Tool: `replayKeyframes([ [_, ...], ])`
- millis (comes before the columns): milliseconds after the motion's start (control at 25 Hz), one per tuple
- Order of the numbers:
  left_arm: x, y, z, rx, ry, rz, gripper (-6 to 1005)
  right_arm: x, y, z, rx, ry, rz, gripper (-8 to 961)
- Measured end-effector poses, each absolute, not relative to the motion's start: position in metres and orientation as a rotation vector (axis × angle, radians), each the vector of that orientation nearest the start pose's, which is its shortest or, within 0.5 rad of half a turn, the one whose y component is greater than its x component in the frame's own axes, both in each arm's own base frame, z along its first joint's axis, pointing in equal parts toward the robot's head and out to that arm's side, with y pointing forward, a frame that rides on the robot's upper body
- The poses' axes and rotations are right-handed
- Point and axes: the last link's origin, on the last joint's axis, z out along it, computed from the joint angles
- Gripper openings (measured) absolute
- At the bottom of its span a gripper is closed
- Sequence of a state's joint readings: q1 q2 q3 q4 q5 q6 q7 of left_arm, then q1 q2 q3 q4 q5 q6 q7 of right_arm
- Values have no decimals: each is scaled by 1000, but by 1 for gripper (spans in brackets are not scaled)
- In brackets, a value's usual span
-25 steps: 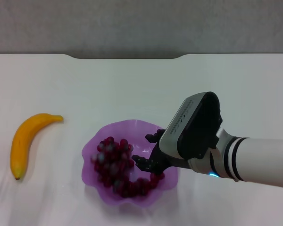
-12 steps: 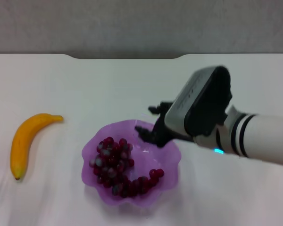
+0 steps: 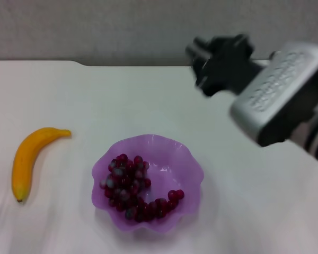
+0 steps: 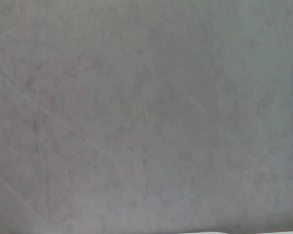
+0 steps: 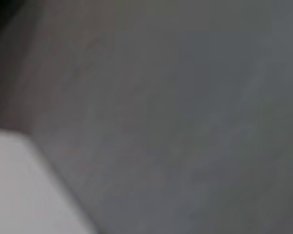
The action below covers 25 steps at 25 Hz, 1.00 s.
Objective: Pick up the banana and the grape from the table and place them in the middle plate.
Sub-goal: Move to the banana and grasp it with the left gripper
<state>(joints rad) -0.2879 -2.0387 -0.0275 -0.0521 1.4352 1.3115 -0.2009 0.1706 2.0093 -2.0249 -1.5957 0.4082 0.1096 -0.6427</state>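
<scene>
The banana (image 3: 27, 160) lies on the table (image 3: 148, 100) near its left edge, long axis running near-to-far, well apart from the middle plate (image 3: 191, 164), which holds the grape (image 3: 131, 186); we judge the unseen left arm nearer; the right gripper (image 3: 214, 61) hangs high by the far edge, blurred, its fingers perhaps apart, we cannot tell; both wrist views show only grey wall.

From my station this looks like a lab test bench rather than a home: I see a plain white table (image 3: 148, 100) with a dark notch cut in its far edge, a bare grey wall (image 3: 95, 26) behind it, and only staged fruit props, with no furniture or household clutter in view
</scene>
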Motion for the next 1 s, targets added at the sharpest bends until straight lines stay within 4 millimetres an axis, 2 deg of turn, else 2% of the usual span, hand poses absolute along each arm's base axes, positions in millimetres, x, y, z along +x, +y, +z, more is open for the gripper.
replayKeyframes([
  [200,-396,260,22,-1473,-591,-571,915,119,327,10,-1853,-119,502,84],
  [440,-395,261,19,-1488,-600,-576,915,147,303,21,-1605,-122,669,36],
  [600,-390,263,12,-1522,-615,-601,915,173,285,6,-1560,-106,690,33],
  [760,-386,265,8,-1547,-635,-633,916,188,265,-10,-1543,-114,728,29],
  [1000,-379,278,-1,-1586,-652,-632,909,196,263,-41,-1669,-46,768,25],
])
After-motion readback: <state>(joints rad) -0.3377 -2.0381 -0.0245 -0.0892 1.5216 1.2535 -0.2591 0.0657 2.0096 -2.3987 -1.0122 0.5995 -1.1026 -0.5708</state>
